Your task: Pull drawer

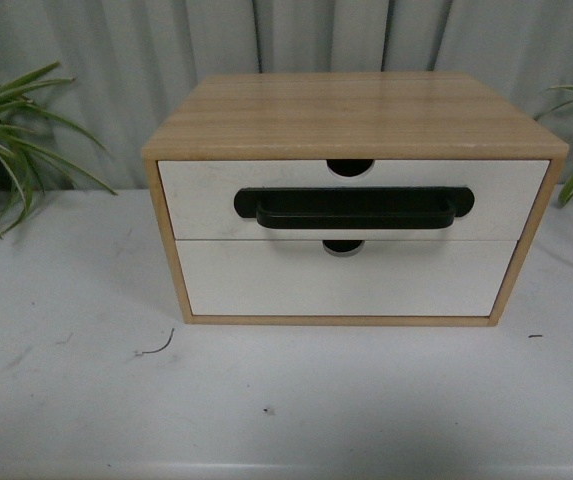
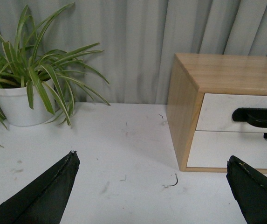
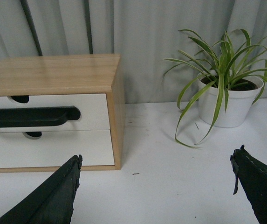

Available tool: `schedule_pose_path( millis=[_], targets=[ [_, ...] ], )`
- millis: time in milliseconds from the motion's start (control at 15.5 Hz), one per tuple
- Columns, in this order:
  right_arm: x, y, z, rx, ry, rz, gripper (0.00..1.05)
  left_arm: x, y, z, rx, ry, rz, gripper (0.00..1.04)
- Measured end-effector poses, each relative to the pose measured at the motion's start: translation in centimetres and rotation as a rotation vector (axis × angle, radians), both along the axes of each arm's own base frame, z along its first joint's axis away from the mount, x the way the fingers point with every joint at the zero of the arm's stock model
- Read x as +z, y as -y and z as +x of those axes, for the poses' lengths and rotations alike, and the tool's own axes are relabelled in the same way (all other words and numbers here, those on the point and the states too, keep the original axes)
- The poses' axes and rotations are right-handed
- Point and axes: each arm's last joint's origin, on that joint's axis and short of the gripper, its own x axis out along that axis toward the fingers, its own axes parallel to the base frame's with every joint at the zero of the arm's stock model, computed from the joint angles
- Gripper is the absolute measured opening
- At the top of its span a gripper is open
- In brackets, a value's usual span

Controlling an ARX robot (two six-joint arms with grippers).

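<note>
A light wooden cabinet stands on the white table, facing me. Its upper drawer has a white front, a long black bar handle and a semicircular notch in its top edge; it sits closed. Below it lies a plain white drawer front without a handle. Neither arm shows in the front view. My left gripper is open over bare table, to the left of the cabinet. Open as well, my right gripper hangs off the cabinet's right side, where the handle shows.
A potted spider plant stands at the back left and another at the back right. A grey curtain hangs behind. A small curled scrap lies on the table in front of the cabinet.
</note>
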Motion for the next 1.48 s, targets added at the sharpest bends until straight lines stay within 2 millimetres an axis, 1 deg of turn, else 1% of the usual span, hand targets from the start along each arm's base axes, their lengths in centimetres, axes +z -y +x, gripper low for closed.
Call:
schedule_pose_path(
  millis=[579,643,708,772,836,901,965,1029,1094,1158,1222,1287,1415,1480],
  targets=[
    [0.0,0.0,0.0,0.0,0.0,0.0,0.98,0.0,0.0,0.0,0.0,0.0,0.0,0.98],
    [0.0,0.0,0.0,0.0,0.0,0.0,0.98,-0.2,0.0,-0.1,0.056,-0.085,-0.029,0.98],
    [-0.2,0.0,0.2,-0.063,-0.071,0.032,0.98,0.1,0.4,0.2,0.151,-0.232,-0.073,0.98],
    [0.2,0.2,1.2,-0.119,-0.096,0.076,0.98,1.1,0.5,1.0,0.226,-0.223,-0.124,0.98],
    [1.2,0.4,2.2,-0.136,-0.066,0.095,0.98,2.2,0.0,1.9,0.271,-0.165,-0.165,0.98],
    [2.7,0.5,3.8,-0.117,-0.011,0.096,0.98,3.3,0.1,3.0,0.257,-0.124,-0.182,0.98],
    [4.4,0.4,6.0,-0.081,0.04,0.091,0.98,4.2,0.3,4.7,0.19,-0.104,-0.193,0.98],
    [5.9,0.3,8.7,-0.056,0.086,0.067,0.98,4.8,0.7,6.8,0.133,-0.1,-0.196,0.98],
    [6.6,-0.1,11.2,-0.031,0.097,0.043,0.98,5.5,1.1,9.3,0.082,-0.099,-0.189,0.98],
    [7.0,-0.8,14.1,0.007,0.087,0.006,0.98,6.0,1.7,11.6,0.03,-0.109,-0.174,0.98],
    [7.1,-1.7,16.9,0.066,0.056,-0.041,0.98,6.5,2.8,14.2,-0.053,-0.145,-0.145,0.98],
    [7.0,-2.7,19.2,0.141,0.028,-0.11,0.98,6.6,4.2,16.5,-0.137,-0.197,-0.102,0.98],
    [7.2,-3.9,21.9,0.283,0.015,-0.269,0.98,6.9,7.1,19.7,-0.329,-0.288,0.018,0.98],
    [7.4,-4.1,22.6,0.352,0.008,-0.35,0.98,7.3,8.4,20.3,-0.437,-0.325,0.089,0.98]
  ],
)
